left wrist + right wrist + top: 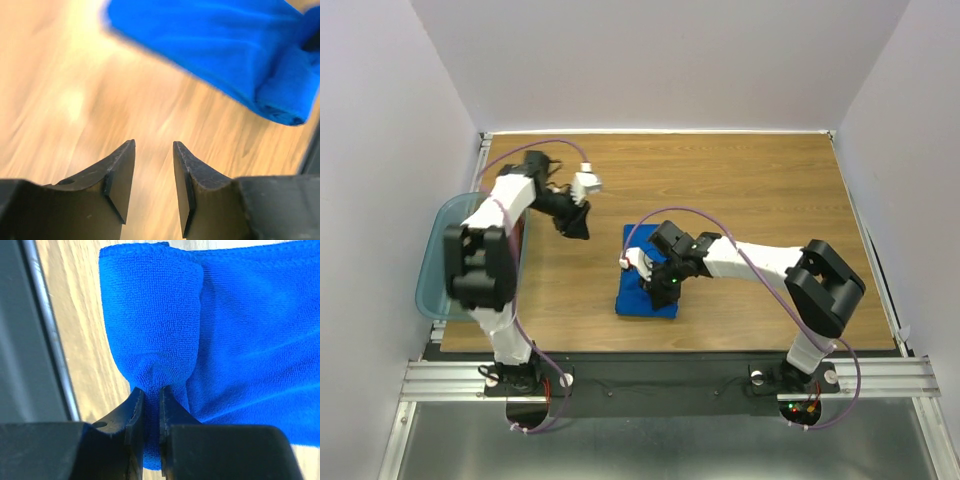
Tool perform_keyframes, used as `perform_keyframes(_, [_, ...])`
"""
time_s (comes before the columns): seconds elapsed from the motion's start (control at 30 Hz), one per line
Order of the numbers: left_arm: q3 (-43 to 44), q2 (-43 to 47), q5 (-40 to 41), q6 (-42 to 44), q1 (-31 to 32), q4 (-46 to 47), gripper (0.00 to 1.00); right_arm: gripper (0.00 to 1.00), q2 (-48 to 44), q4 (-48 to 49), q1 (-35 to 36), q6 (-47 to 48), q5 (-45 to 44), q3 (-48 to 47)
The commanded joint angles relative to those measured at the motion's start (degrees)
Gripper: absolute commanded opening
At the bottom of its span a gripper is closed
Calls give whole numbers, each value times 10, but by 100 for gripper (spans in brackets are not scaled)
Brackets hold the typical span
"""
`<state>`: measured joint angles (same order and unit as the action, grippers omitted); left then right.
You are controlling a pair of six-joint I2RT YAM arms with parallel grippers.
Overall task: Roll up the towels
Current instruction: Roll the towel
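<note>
Partway into a first roll: the blue towel (640,300) lies at the lower middle of the counter (760,180), one end turned over.
The right gripper (151,395) is pinched tight on that turned-over fold. The left gripper (152,150) hangs over bare wood with its jaws apart and empty, the towel at the upper right of its view. Most of the cloth lies flat, so the rolling looks barely begun. An edge of a second, reddish-brown towel can be made out in the bin, and the left arm covers much of the teal bin (432,270) at the left edge.

towel (250,330) bright blue, plain; bin (428,270) translucent teal; table (770,180) light brown wood grain
</note>
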<state>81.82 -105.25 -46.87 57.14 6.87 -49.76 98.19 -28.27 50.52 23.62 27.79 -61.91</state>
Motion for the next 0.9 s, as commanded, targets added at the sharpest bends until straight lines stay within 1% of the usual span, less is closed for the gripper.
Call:
perform_keyframes(0.0, [-80, 173, -4, -103, -37, 177, 49, 0, 39, -64, -35, -30, 124, -41])
perform_keyframes(0.03, [-124, 230, 9, -103, -33, 214, 51, 0, 56, -73, -45, -32, 148, -48])
perform_keyframes(0.07, [-147, 259, 19, -101, -28, 229, 55, 1, 63, -75, -51, -35, 160, -53])
perform_keyframes(0.1, [-184, 284, 30, -96, -12, 238, 57, 0, 73, -78, -55, -38, 174, -64])
perform_keyframes(0.13, [-203, 330, 51, -68, 1, 241, 59, 1, 89, -85, -60, -39, 198, -68])
perform_keyframes(0.2, [-241, 374, 77, -43, 37, 244, 60, 1, 111, -92, -74, -42, 223, -77])
perform_keyframes(0.23, [-283, 416, 108, -35, 60, 249, 60, 1, 122, -101, -76, -43, 234, -88])
perform_keyframes(0.27, [-306, 434, 125, -28, 121, 257, 61, 1, 145, -107, -82, -42, 248, -95])
perform_keyframes(0.37, [-386, 495, 182, -19, 217, 271, 65, 1, 173, -122, -90, -39, 279, -117])
perform_keyframes(0.4, [-401, 504, 196, -23, 278, 280, 66, 1, 189, -124, -94, -38, 288, -122])
perform_keyframes(0.43, [-424, 515, 217, -23, 304, 284, 66, 1, 195, -130, -97, -38, 295, -130])
perform_keyframes(0.47, [-434, 518, 227, -28, 351, 290, 66, 1, 208, -133, -106, -38, 309, -131])
perform_keyframes(0.53, [-457, 520, 256, -41, 385, 309, 66, 1, 220, -137, -116, -36, 321, -136])
perform_keyframes(0.63, [-467, 499, 263, -46, 432, 333, 67, 1, 242, -150, -131, -24, 338, -146])
perform_keyframes(0.7, [-472, 468, 281, -37, 458, 359, 70, 1, 259, -160, -140, -19, 349, -155])
perform_keyframes(0.73, [-475, 460, 286, -34, 465, 360, 70, 0, 264, -164, -140, -16, 349, -159])
perform_keyframes(0.87, [-482, 426, 316, -29, 484, 420, 70, 1, 278, -175, -142, -3, 351, -171])
